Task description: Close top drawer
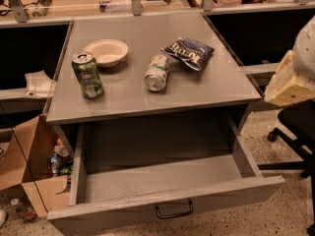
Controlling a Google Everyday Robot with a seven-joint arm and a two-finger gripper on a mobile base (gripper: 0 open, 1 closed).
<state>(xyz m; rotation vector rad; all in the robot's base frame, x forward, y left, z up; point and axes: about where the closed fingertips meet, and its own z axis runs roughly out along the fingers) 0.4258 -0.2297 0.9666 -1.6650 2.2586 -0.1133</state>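
Observation:
The top drawer of the grey cabinet is pulled far out toward me. Its flat front carries a small dark loop handle, and its deep grey tray holds nothing. My gripper shows as a pale yellowish wedge under the white arm shell at the right edge. It hangs beside the cabinet's right front corner, above and to the right of the drawer, and touches nothing.
On the cabinet top stand a green can, a white bowl, a can lying on its side and a blue chip bag. A cardboard box of rubbish sits at the left. A black office chair is at the right.

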